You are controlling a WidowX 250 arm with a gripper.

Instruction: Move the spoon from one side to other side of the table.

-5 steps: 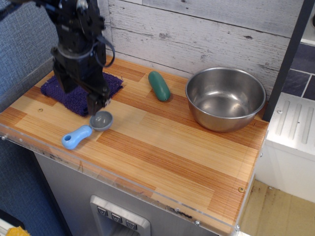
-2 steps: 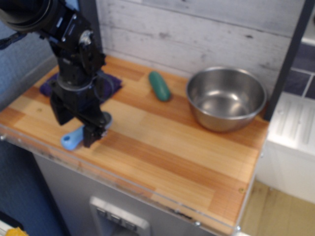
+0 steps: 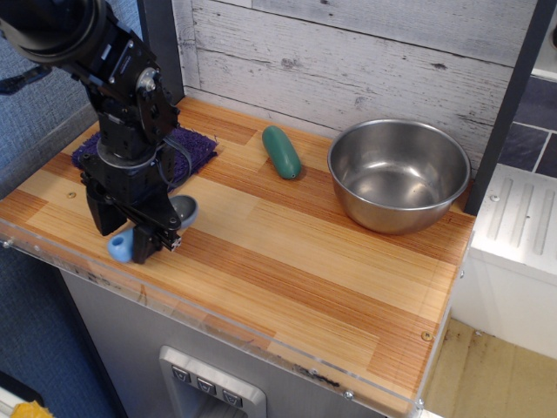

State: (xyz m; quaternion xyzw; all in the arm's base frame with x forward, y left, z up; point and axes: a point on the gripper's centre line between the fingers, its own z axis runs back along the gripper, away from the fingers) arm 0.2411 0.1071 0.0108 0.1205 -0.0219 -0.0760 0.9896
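Reaching down at the near left corner of the table [image 3: 287, 261], the black gripper [image 3: 124, 233] is set low over the handle of the spoon [image 3: 178, 211]; one finger [image 3: 148, 237] stands on the right of the light-blue handle and the other on its left, so the jaws straddle it; whether they are pressed onto the handle or just beside it I cannot tell, since the arm's body hides the contact; only the rounded blue end of the handle shows between the fingers, near the clear rim at the near edge; the spoon's grey round scoop pokes out to the right of the gripper, lying on the wood planks; just behind the arm, on the far left, a purple cloth [image 3: 193, 148] lies flat on the wood, partly covered by the arm; a green pickle-shaped object [image 3: 281, 151] lies near the middle at the far side, close to the white plank wall [image 3: 348, 52]; a steel bowl [image 3: 399, 174] sits upright on the far right, well apart from the spoon; a grey cabinet [image 3: 174, 348] carries the top.
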